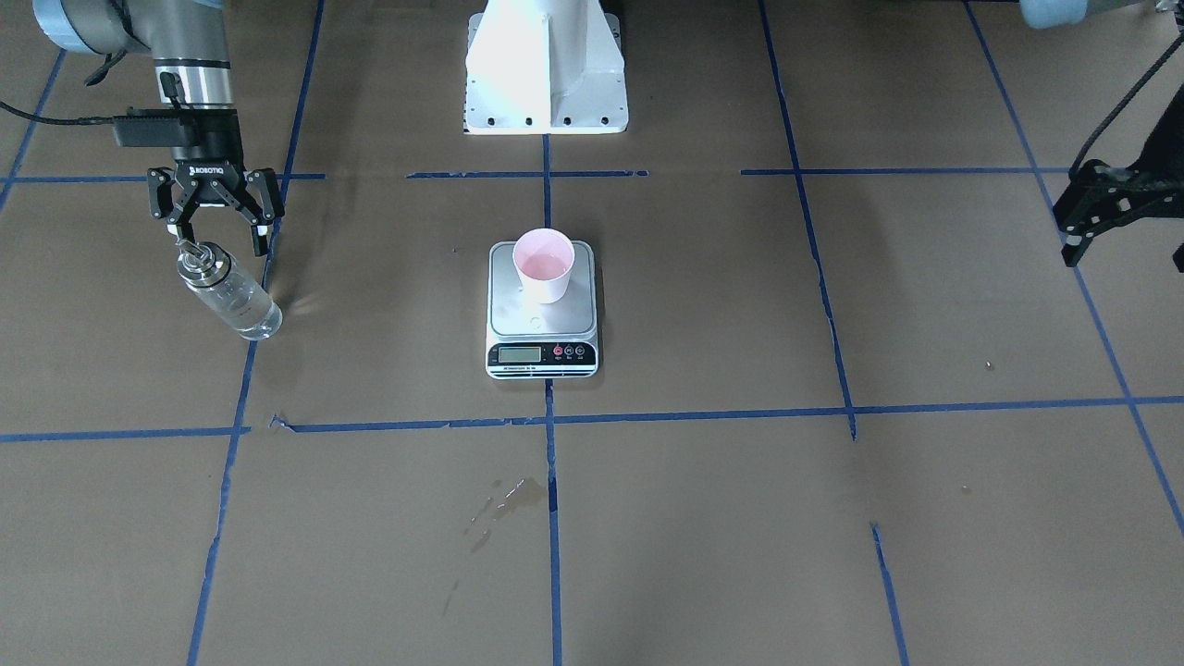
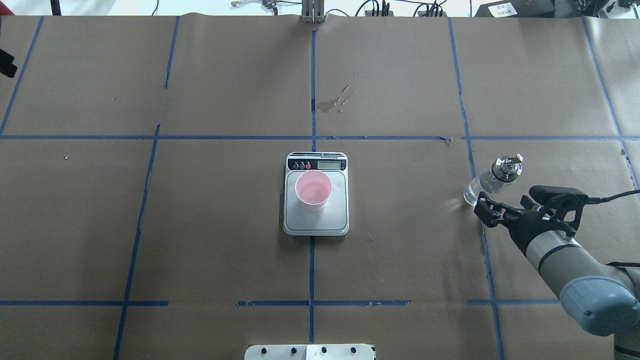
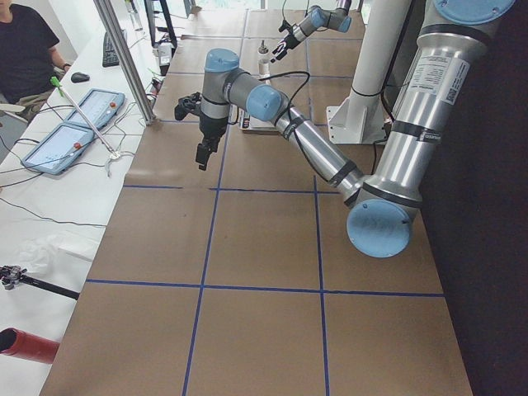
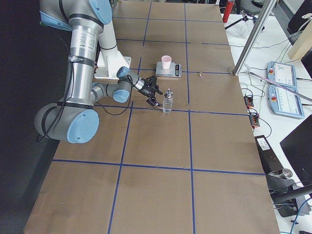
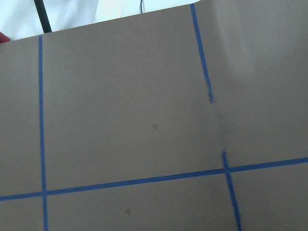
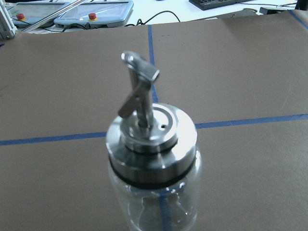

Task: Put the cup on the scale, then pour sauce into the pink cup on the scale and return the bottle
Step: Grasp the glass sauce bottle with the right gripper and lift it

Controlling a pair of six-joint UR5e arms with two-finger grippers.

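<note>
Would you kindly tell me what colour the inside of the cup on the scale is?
Pale pink; the cup shows best in the overhead exterior view.

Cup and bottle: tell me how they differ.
The cup is pink, opaque and open-topped; the bottle is clear glass with a metal spout cap. The cup sits on the scale; the bottle stands on the table. Both stand upright.

Brown table [image 2: 225, 225], blue tape grid [image 2: 311, 270]

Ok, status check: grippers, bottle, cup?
Right gripper open beside upright bottle, not gripping. Left gripper wide, state unclear. Cup on scale. Nothing between bottle and scale.
</note>
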